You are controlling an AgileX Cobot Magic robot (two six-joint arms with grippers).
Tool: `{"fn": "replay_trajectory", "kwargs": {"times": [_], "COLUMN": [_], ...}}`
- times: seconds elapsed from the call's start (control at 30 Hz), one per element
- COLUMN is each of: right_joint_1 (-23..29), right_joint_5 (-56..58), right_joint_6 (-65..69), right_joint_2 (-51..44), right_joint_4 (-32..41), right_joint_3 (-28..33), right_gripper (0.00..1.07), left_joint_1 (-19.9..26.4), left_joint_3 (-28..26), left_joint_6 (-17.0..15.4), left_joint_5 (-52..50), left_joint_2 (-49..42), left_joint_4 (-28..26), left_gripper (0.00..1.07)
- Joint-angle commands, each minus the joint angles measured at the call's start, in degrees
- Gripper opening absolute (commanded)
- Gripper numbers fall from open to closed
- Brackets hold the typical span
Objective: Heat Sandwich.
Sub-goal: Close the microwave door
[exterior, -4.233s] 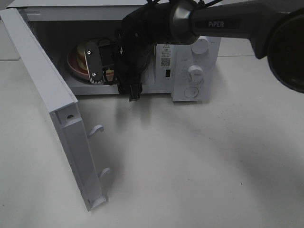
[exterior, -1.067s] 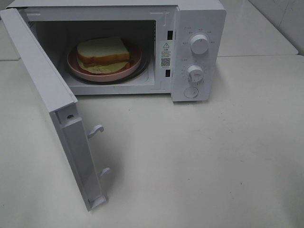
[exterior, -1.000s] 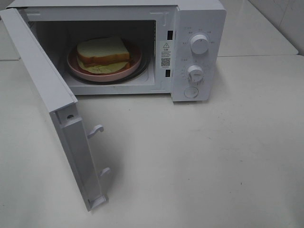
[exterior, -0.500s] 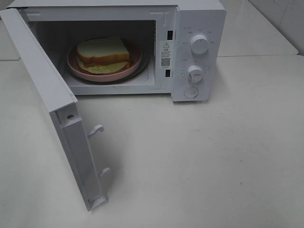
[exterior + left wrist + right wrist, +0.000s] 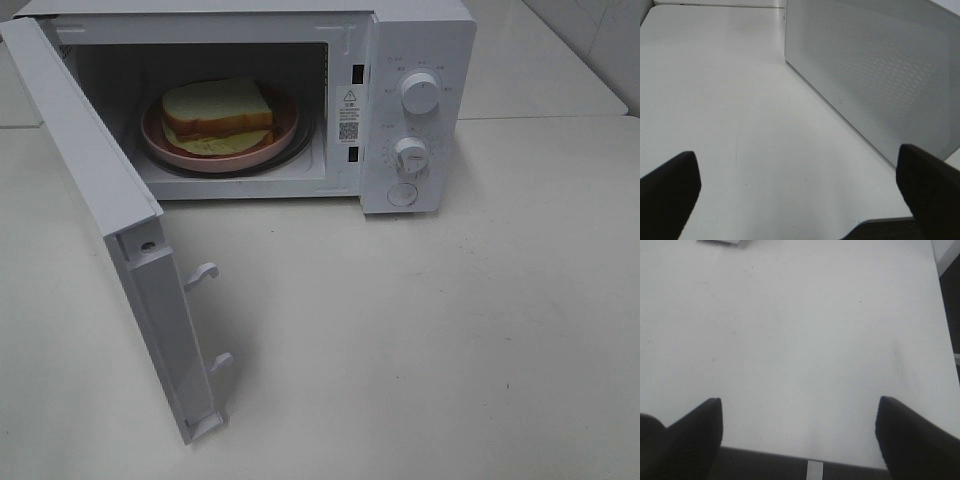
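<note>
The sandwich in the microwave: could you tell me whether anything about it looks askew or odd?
Slightly: the white-bread sandwich lies flat on the round pink plate, but its pale yellow-green filling pokes out past the front crust. Nothing looks spilled.

My left fingers [image 5: 667, 195] and right fingers [image 5: 685, 437] are black. The sandwich [image 5: 217, 112] is white with tan crust and orange and yellow-green layers, its plate [image 5: 285, 132] pink. The microwave [image 5: 420, 30] and surface [image 5: 450, 330] are white; the door [image 5: 875, 75] carries fine dots.

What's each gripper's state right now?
Left gripper: open, holding nothing.
Right gripper: open, holding nothing.
</note>
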Motion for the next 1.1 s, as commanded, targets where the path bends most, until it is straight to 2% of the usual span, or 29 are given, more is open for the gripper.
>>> {"fn": "replay_trajectory", "kwargs": {"times": [0.03,0.23,0.4,1.1], "right_joint_1": [-2.69,-8.19,-11.17,-11.57], "right_joint_5": [-2.86,-7.33,-7.33,-7.33], "right_joint_6": [1.15,0.63,0.63,0.63], "right_joint_2": [-2.81,-6.88,-10.31,-10.2], "right_joint_4": [0.46,4.64,4.64,4.64], "right_joint_3": [0.46,2.35,2.35,2.35], "right_gripper": [0.77,0.77,0.77,0.76], "left_joint_1": [0.11,0.11,0.11,0.11], "left_joint_3": [0.0,0.0,0.0,0.0], "left_joint_6": [0.11,0.11,0.11,0.11], "left_joint_5": [-0.34,-0.34,-0.34,-0.34], "left_joint_2": [-1.32,-1.32,-1.32,-0.97], "left_joint_4": [-0.11,-0.11,-0.11,-0.17], "left_gripper": [1.0,1.0,1.0,1.0]}}
